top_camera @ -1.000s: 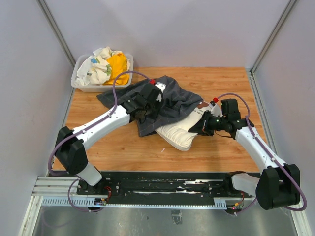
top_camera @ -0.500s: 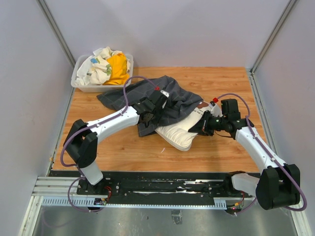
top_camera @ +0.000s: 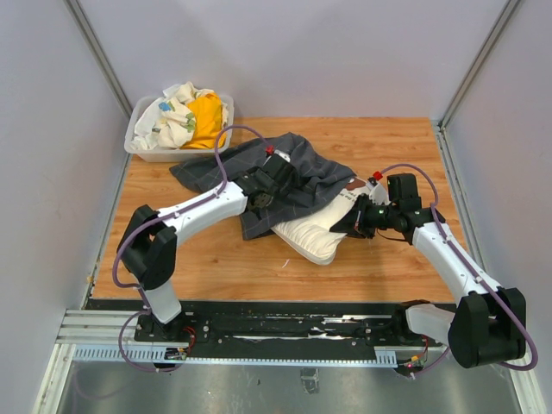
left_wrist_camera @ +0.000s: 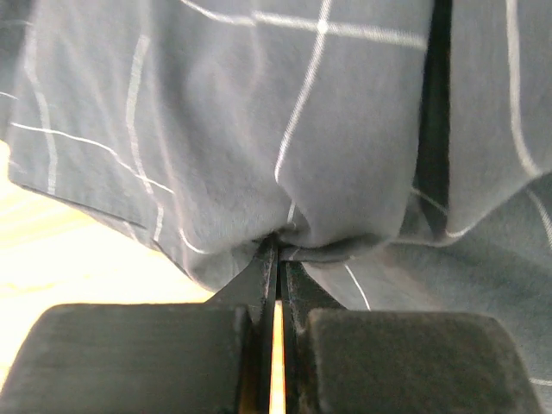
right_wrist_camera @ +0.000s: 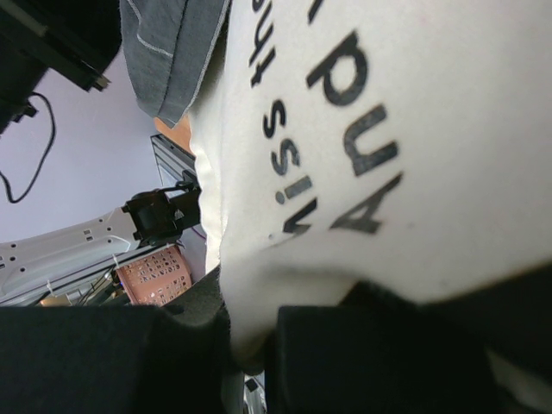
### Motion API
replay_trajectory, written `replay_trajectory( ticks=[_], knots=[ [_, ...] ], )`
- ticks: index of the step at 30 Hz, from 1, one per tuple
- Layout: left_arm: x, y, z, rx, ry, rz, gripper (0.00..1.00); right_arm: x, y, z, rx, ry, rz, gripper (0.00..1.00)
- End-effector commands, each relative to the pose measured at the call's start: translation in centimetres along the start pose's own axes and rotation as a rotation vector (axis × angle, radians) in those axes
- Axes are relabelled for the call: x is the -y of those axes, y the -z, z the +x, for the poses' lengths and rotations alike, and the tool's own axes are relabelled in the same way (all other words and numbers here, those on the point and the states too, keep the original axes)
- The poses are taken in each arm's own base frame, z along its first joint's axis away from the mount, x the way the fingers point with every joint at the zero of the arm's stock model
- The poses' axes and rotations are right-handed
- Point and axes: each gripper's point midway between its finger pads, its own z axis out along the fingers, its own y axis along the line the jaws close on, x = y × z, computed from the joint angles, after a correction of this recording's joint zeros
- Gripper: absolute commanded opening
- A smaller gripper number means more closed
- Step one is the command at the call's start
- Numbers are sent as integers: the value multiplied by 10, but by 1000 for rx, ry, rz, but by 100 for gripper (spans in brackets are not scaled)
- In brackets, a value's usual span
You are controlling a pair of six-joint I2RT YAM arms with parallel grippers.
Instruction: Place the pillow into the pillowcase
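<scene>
The dark grey pillowcase (top_camera: 302, 177) with thin light grid lines lies crumpled in the middle of the table. It covers the far part of the cream-white pillow (top_camera: 315, 231), whose near end sticks out toward me. My left gripper (top_camera: 269, 188) rests on the pillowcase's left half. In the left wrist view the left gripper (left_wrist_camera: 280, 246) is shut, pinching a fold of the pillowcase (left_wrist_camera: 328, 129). My right gripper (top_camera: 349, 226) is shut on the pillow's right edge. In the right wrist view the pillow (right_wrist_camera: 388, 129) shows black printed letters, squeezed in the right gripper (right_wrist_camera: 250, 345).
A white plastic bin (top_camera: 138, 147) stands at the far left corner, holding a yellow cloth (top_camera: 207, 119) and a white patterned cloth (top_camera: 168, 121). Grey walls close in the table on three sides. Bare wood (top_camera: 207, 259) shows in front of the pillowcase.
My left arm moved down a little over the pillowcase and its jaws, open before, have shut on a fold of the fabric. The right arm and pillow have not moved.
</scene>
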Motion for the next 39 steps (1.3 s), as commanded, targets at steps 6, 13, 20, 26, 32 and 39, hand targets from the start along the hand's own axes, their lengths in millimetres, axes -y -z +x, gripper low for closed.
replay_trajectory(
  ticks=[6,13,20,26,32,39],
  knots=[
    [-67,64,-132,297,177,-201,0,-19,8,-6,15,50,-63,6],
    [-126,60,-227,423,290,-259,0,-22,11,-6,10,60,-63,7],
    [-168,3,-254,442,344,-331,8,-25,15,-4,9,67,-60,7],
    [-159,-18,-220,358,370,-297,43,-25,15,-5,14,66,-56,7],
    [-120,43,-206,413,374,-103,44,-20,12,-3,4,63,-47,7],
    [-16,80,-121,346,182,167,42,-14,8,-2,4,57,-42,8]
  ],
)
